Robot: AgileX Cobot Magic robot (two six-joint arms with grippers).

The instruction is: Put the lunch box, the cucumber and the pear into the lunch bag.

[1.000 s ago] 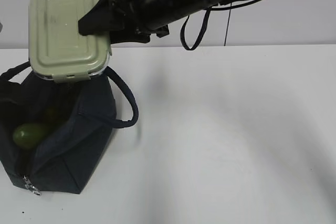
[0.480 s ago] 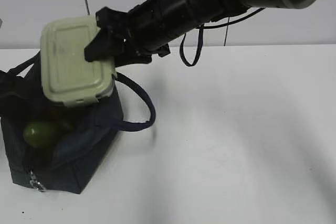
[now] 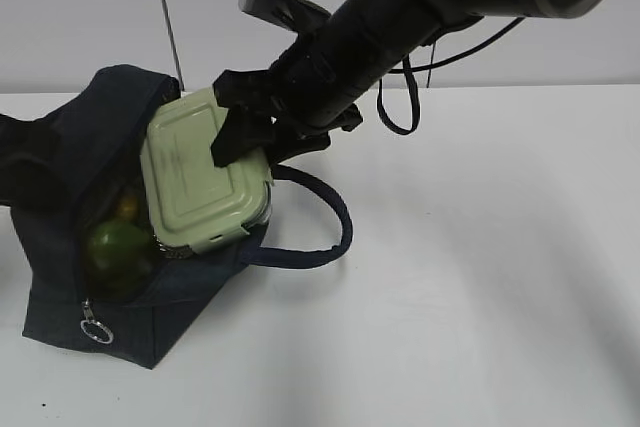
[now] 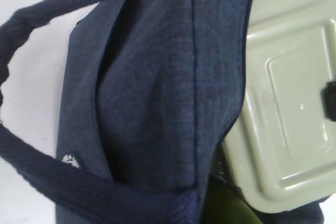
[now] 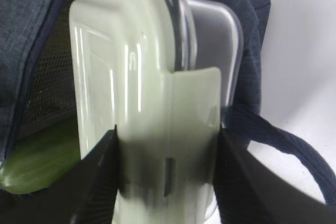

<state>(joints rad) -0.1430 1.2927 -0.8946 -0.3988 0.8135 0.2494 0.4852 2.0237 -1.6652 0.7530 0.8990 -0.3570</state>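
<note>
My right gripper [image 3: 243, 140] is shut on the lunch box [image 3: 200, 185], clamping the snap flap of its sage-green lid [image 5: 131, 77] between both fingers [image 5: 100, 182]. The box is tilted and sits partly inside the open mouth of the navy lunch bag [image 3: 60, 157]. The cucumber [image 3: 118, 247] lies inside the bag below the box, dark green, and also shows in the right wrist view [image 5: 37, 163]. A small yellow patch [image 3: 127, 209], probably the pear, shows behind it. The left wrist view is filled by bag fabric [image 4: 157, 103] beside the box lid [image 4: 289, 103]; no left fingers show.
One bag handle [image 3: 330, 237] loops out onto the white table [image 3: 480, 277] to the right of the bag. The zipper's metal ring pull [image 3: 96, 330] hangs at the bag's front corner. A pale wall stands behind the table.
The right gripper has carried the lunch box down and to the right, from above the bag into its mouth. The bag's far wall has risen and the bag has shifted right.
</note>
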